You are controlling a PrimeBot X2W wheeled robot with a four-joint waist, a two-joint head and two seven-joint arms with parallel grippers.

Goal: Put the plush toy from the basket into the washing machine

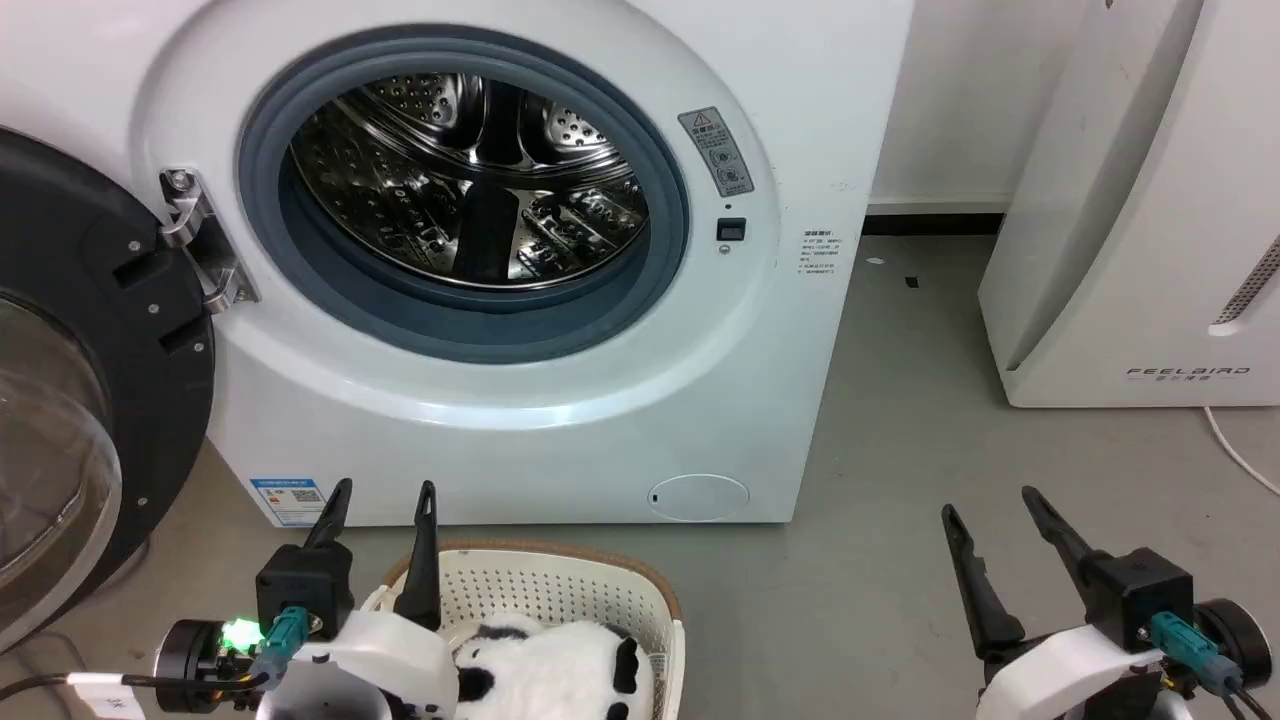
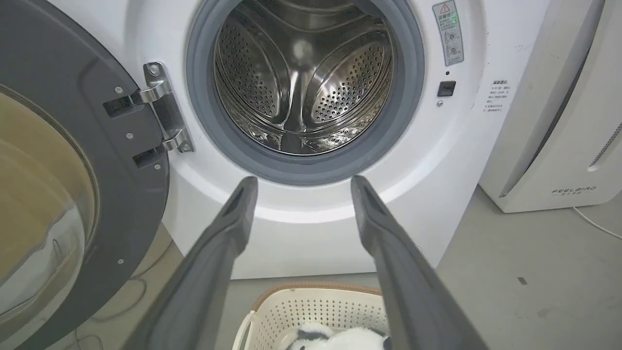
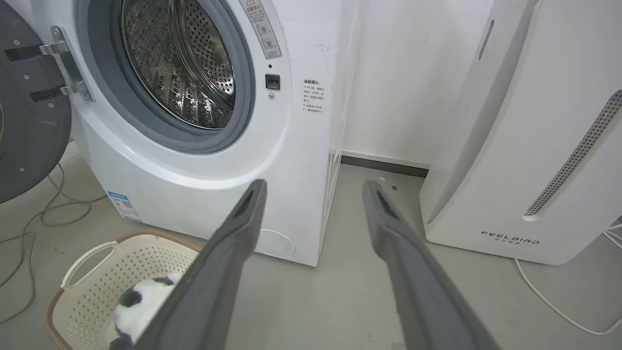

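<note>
Grey concrete floor (image 1: pixel 900 450) runs up to a white wall behind the machines. Nearest the camera, the left gripper (image 1: pixel 386 488) has its two dark fingers spread apart with nothing between them; in the head view its inner finger crosses the basket's brown rim. The right gripper (image 1: pixel 987 500) is likewise spread and empty, over bare floor well to the right of the basket (image 1: pixel 560 590).

Inside that cream perforated basket lies the plush toy (image 1: pixel 560 670), a white and black panda, not touched by either gripper. Just behind the basket stands the washing machine (image 1: pixel 560 420), its door (image 1: pixel 100 350) swung wide to the left on a metal hinge and its shiny drum (image 1: pixel 470 180) showing through the grey gasket.

On its front, a grey warning sticker (image 1: pixel 718 150) bears a triangle and round symbols, a few lines of small print (image 1: pixel 820 255) sit further right, and a blue-topped label (image 1: pixel 288 498) is at the lower left corner; none of this writing can be read. To the right stands a white appliance (image 1: pixel 1130 250) marked FEELBIRD (image 1: pixel 1188 373), with a white cable (image 1: pixel 1235 445) on the floor beside it.
</note>
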